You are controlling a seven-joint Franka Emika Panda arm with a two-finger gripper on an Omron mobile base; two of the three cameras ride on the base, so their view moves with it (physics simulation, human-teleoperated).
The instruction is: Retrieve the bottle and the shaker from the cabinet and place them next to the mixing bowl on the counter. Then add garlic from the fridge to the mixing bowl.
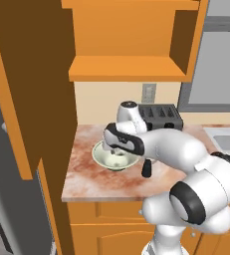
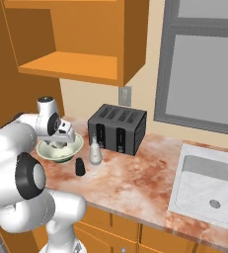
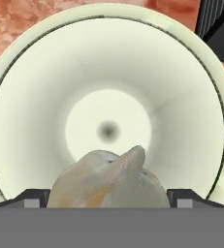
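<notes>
Marbled surface (image 2: 135,183) under orange cabinets: the end effector (image 3: 108,193) hangs over the bowl (image 1: 114,158) near the left edge, jaws spread wide with the garlic (image 3: 108,181) between them. Just right of the bowl stand the shaker (image 2: 80,167) and bottle (image 2: 95,151), toaster (image 2: 118,128) behind.

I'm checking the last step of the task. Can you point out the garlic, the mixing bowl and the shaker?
garlic (image 3: 108,181): hand view, middle of the bulb.
mixing bowl (image 3: 31,97): hand view, bare inner wall.
shaker (image 2: 80,167): right base view, middle of its dark body.
</notes>
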